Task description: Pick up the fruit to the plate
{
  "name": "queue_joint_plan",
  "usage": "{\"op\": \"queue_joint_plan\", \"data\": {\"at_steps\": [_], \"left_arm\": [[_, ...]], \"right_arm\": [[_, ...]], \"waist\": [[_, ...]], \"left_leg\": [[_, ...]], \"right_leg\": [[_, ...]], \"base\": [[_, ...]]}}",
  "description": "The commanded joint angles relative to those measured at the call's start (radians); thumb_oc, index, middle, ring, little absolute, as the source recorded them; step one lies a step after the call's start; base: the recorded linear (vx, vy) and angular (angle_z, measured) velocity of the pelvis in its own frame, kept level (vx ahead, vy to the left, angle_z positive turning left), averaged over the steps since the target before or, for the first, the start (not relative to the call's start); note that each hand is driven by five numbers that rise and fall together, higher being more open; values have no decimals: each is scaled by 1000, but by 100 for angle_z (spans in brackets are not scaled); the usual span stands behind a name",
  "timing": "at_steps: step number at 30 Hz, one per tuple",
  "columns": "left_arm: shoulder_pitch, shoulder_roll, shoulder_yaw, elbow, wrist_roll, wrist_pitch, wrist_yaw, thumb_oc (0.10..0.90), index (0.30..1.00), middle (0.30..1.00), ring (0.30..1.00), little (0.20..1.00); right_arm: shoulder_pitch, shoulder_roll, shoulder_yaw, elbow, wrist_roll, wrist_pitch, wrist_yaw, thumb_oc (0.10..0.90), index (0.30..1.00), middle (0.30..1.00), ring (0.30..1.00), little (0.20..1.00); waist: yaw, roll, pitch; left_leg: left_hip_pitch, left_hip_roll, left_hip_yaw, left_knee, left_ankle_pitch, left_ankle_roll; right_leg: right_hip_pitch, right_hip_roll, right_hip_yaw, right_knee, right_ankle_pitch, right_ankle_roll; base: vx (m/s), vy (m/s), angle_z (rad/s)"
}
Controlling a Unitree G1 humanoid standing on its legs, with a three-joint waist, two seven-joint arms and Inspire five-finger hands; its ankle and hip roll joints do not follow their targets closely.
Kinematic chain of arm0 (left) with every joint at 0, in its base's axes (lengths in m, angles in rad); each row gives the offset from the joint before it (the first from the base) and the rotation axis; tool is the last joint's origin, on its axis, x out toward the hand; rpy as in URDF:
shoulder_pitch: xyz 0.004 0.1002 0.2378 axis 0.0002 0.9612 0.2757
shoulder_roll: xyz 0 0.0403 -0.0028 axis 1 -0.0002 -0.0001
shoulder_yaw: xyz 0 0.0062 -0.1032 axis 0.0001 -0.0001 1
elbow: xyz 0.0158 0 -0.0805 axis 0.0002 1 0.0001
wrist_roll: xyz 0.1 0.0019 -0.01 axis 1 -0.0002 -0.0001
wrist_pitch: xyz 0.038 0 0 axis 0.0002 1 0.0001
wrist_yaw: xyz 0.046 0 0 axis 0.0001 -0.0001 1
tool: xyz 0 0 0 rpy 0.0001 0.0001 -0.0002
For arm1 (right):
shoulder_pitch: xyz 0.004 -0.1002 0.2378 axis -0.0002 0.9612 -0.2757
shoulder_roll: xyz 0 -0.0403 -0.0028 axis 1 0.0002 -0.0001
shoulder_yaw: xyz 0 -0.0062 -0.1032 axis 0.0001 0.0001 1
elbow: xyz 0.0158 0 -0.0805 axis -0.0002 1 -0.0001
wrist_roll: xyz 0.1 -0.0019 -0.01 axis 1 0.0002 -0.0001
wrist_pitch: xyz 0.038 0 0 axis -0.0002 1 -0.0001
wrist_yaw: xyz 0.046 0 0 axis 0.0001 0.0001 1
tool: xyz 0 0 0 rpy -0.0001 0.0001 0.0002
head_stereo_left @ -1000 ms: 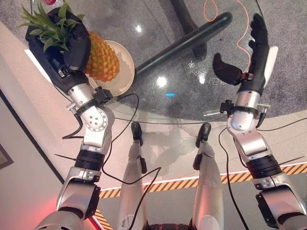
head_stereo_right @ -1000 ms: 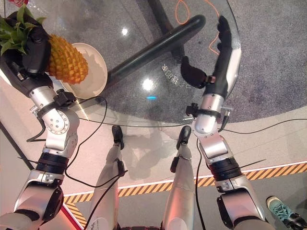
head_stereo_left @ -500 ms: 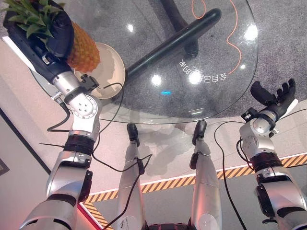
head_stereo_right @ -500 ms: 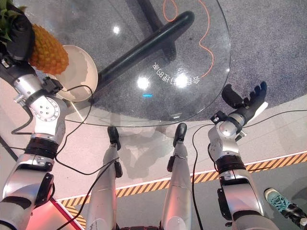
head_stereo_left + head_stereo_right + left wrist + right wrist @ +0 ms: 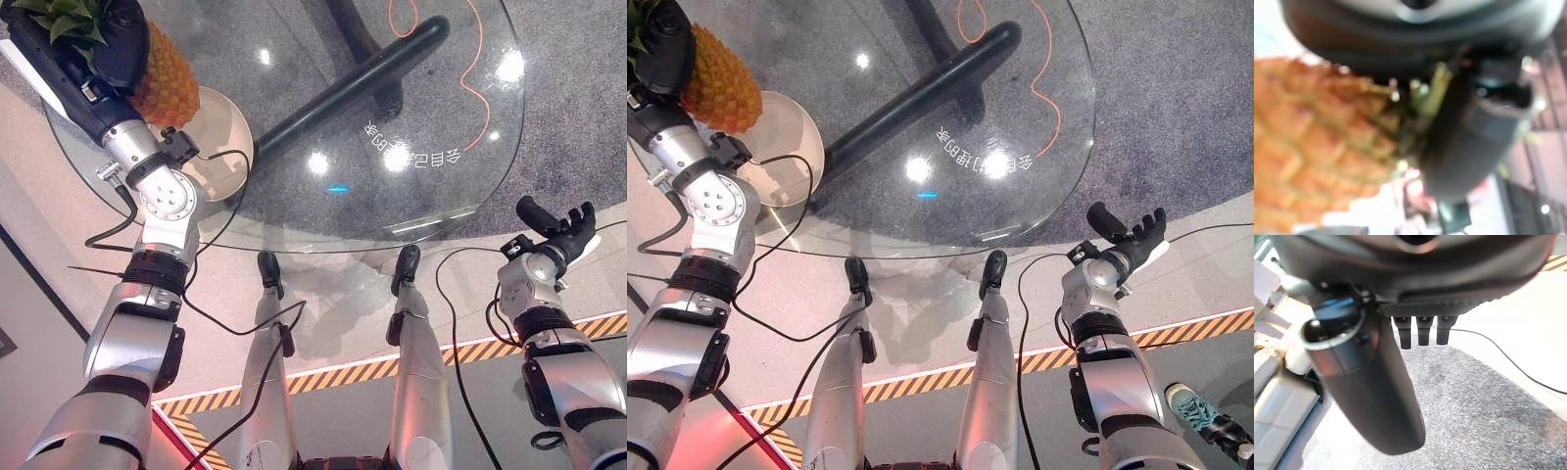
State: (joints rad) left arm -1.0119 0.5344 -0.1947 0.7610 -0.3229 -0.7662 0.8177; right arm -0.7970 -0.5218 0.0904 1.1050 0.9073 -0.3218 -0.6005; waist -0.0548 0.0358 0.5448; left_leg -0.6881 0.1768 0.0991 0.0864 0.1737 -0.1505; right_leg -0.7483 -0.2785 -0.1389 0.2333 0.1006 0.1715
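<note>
An orange pineapple (image 5: 165, 76) with a green leafy crown hangs at the far left, its lower end over the cream plate (image 5: 227, 147) on the round glass table (image 5: 411, 108). My left hand (image 5: 116, 44) is shut on the pineapple near its crown; the left wrist view has the fruit's scaly skin (image 5: 1308, 161) right against the thumb. My right hand (image 5: 558, 223) is off the table's right edge, low beside it, fingers spread and holding nothing; its thumb (image 5: 1366, 396) and fingertips (image 5: 1422, 330) hang over grey carpet.
A dark tubular table base (image 5: 343, 88) runs under the glass. An orange cord (image 5: 470, 59) lies on the grey carpet beneath. A yellow-and-black striped line (image 5: 460, 362) crosses the floor near me. A person's teal shoe (image 5: 1200, 419) is at the lower right.
My right arm has dropped from over the table to beside its right edge. The pineapple stays in my left hand over the plate while the camera has shifted.
</note>
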Motion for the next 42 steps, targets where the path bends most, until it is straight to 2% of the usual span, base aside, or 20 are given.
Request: {"op": "queue_joint_plan", "data": {"at_steps": [1, 8, 14, 32, 42], "left_arm": [[-178, 118, 6, -7, 10, -149, 45, 100, 300, 300, 300, 200], [-197, 122, -6, 23, 24, -153, 67, 100, 300, 300, 300, 200], [-203, 123, -6, 56, -27, -162, 62, 100, 300, 300, 300, 200], [-193, 105, 20, 145, -277, -195, -95, 100, 300, 300, 300, 200], [-194, 85, 25, 168, -327, -206, -160, 100, 300, 300, 300, 200]], "right_arm": [[-5, -85, -40, 47, 39, -59, 18, 800, 900, 900, 900, 900], [-21, -88, -42, 103, 55, -56, 53, 800, 900, 900, 900, 900], [-29, -88, -42, 126, 60, -61, 71, 800, 900, 900, 900, 900], [-51, -72, -27, 102, 46, -65, 63, 800, 900, 900, 900, 900], [-65, -65, -26, 81, 37, -70, 59, 800, 900, 900, 900, 900]], "waist": [[27, -42, -25], [29, -44, -25], [28, -46, -25], [19, -51, -25], [13, -55, -25]], "left_leg": [[-8, 8, -31, 80, -67, 7], [-23, 5, -33, 90, -67, 10], [-22, 3, -34, 93, -72, 13], [-19, 5, -26, 99, -85, 12], [-31, 3, -22, 95, -77, 12]], "right_leg": [[31, 19, -30, -11, -2, 8], [22, 22, -32, -11, 1, 3], [22, 26, -33, -10, -4, 0], [24, 33, -30, -9, -16, -2], [15, 36, -30, -16, -10, -5]], "base": [[0, 0, 0], [0, 0, 0], [0, 0, 0], [-5, 0, 0], [-3, 0, 0]]}}
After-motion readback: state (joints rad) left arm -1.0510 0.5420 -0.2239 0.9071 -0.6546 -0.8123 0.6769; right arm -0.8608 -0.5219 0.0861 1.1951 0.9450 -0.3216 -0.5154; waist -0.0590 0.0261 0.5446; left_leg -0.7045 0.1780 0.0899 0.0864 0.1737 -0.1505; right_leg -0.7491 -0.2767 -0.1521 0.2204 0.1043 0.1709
